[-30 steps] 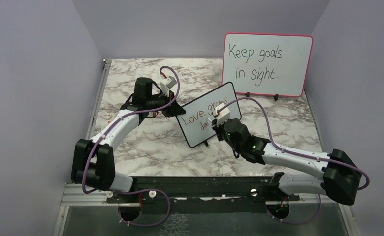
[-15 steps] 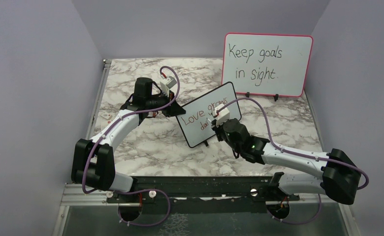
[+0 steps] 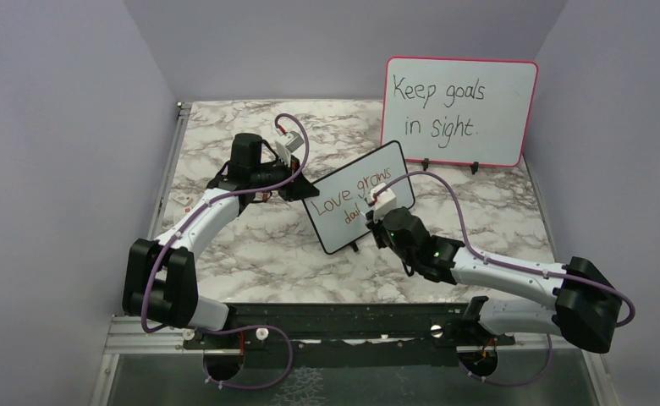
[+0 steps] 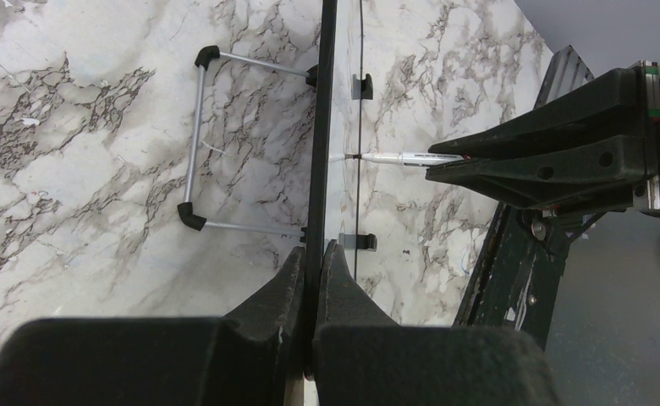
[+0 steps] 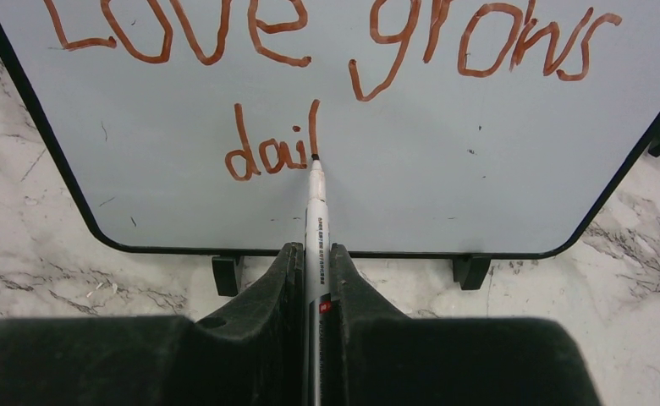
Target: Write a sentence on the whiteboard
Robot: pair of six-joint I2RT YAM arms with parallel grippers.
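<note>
- Two lines of the sentence [image 5: 267, 156] on the whiteboard [image 3: 339, 228], upright at mid-table: "Love grows", then "dail".
- Clamped by its edge in the left gripper [image 4: 311, 271].
- Pinched in the right gripper [image 5: 316, 262], the marker [image 5: 316, 211], tip touching the "l"; blank space for "y" just rightward.

Overhead and close wrist cameras apparently share whiteboard [image 3: 354, 197].

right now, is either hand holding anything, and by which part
The right hand grips the marker by its barrel; left hand clamps the whiteboard by its edge.
</note>
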